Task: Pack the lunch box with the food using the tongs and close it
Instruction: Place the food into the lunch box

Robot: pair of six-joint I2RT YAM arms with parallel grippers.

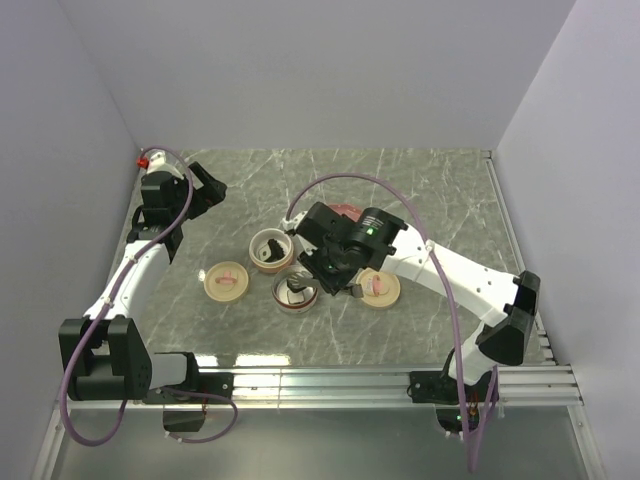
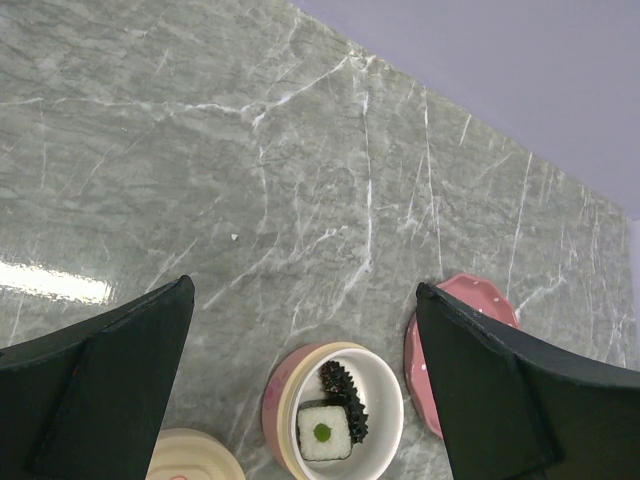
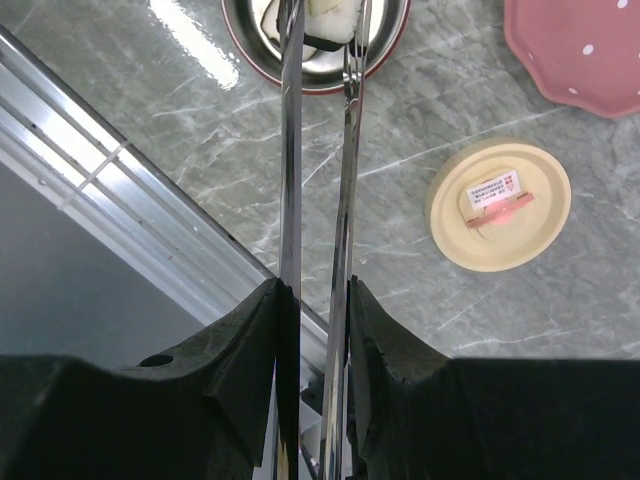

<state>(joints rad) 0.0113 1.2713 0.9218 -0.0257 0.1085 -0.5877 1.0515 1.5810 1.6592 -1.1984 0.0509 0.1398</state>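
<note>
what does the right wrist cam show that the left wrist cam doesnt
Only right wrist: the right pincer shut on the tongs, their tips at a food piece in a steel-lined bowl, and the metal rail. Only left wrist: the open left pincer and a white-lined pink bowl holding two food pieces. Both: the dotted pink plate and marble table.

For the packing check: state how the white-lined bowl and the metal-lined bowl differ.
The white-lined bowl has a pink outer wall; the metal-lined bowl is shiny inside with a dark red rim. The tongs reach over the metal-lined bowl; nothing reaches over the white-lined bowl. Both are round, lidless and hold food.
</note>
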